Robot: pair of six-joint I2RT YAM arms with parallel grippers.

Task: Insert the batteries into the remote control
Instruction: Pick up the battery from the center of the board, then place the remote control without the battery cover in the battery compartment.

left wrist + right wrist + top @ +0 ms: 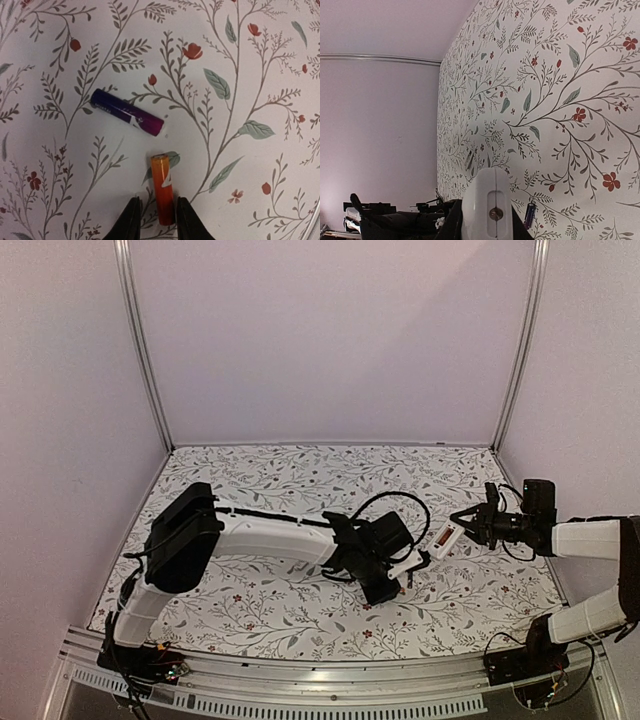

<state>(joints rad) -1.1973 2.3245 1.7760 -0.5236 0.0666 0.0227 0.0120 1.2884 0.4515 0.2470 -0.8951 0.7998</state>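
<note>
In the left wrist view the orange-red battery (163, 190) lies on the floral tabletop. My left gripper (158, 201) straddles its near end, open: the right finger is against it and a narrow gap remains at the left finger. The dark battery (127, 112) lies slanted just beyond it, also seen in the right wrist view (530, 215). My right gripper (468, 523) is shut on the white remote control (448, 537) and holds it above the table at the right. The remote's open end (487, 210) shows a slot with a metal contact.
A small pale flat piece (469, 161) lies on the table beyond the remote. The left arm (270, 535) reaches across the middle of the table. Walls and metal frame posts (515, 350) close in the back and sides.
</note>
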